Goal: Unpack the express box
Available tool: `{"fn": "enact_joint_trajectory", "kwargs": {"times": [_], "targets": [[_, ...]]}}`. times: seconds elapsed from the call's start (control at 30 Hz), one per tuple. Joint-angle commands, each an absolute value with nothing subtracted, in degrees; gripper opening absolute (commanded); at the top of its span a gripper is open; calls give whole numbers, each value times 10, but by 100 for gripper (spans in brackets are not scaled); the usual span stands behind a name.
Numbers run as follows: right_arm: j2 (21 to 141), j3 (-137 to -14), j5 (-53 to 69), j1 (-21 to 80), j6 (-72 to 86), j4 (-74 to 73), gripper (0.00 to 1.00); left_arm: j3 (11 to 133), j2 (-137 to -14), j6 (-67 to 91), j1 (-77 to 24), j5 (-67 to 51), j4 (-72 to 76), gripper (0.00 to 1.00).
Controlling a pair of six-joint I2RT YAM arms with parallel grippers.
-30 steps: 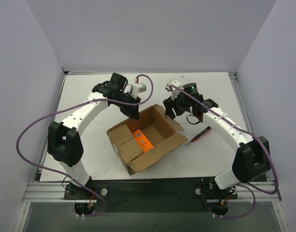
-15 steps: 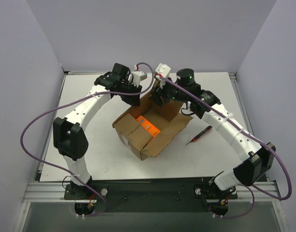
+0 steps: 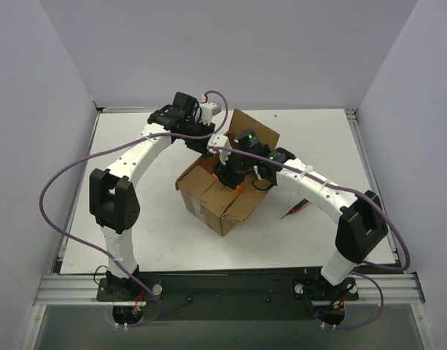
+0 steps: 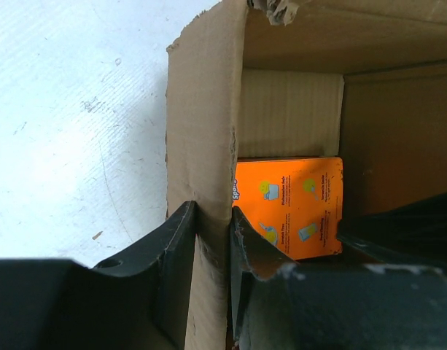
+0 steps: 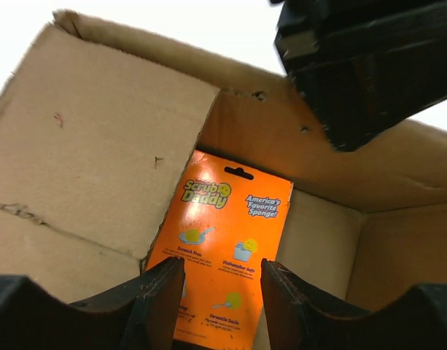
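Observation:
The express box (image 3: 206, 198), brown cardboard with its flaps open, stands tilted on the table. My left gripper (image 3: 203, 146) is shut on the box's upright wall (image 4: 208, 146), one finger inside and one outside. An orange sponge packet (image 5: 227, 226) lies on the box floor; it also shows in the left wrist view (image 4: 289, 208). My right gripper (image 5: 223, 292) is open inside the box, its fingers just above the packet, one on each side and not closed on it. In the top view the right gripper (image 3: 234, 179) covers most of the packet.
A thin red-handled tool (image 3: 297, 207) lies on the white table right of the box. The box's far flap (image 3: 254, 133) stands up behind the right arm. My left gripper's black body (image 5: 369, 65) is close above the right gripper.
The box has shifted toward the back and tipped up with the left gripper holding its wall. The right gripper has moved left into the box, over the orange packet.

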State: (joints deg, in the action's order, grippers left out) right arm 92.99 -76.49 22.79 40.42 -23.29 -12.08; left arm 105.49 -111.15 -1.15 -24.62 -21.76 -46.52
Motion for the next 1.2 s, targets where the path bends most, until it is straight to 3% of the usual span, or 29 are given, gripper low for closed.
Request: {"fn": "enact_joint_trajectory", "kwargs": {"times": [0.0, 0.2, 0.53, 0.8, 1.17], "targets": [[950, -774, 251, 403, -226, -122, 46, 1088, -1109, 25, -246, -259, -439, 4], [926, -804, 313, 406, -151, -131, 43, 1088, -1115, 32, -248, -236, -439, 0], [898, -889, 273, 497, -127, -202, 42, 1086, -1119, 42, -248, -221, -441, 0], [928, -879, 167, 562, -57, -205, 69, 1087, -1112, 45, -248, -215, -439, 0], [939, -752, 48, 596, -90, -174, 68, 1043, -1073, 41, -246, -236, -437, 0]]}}
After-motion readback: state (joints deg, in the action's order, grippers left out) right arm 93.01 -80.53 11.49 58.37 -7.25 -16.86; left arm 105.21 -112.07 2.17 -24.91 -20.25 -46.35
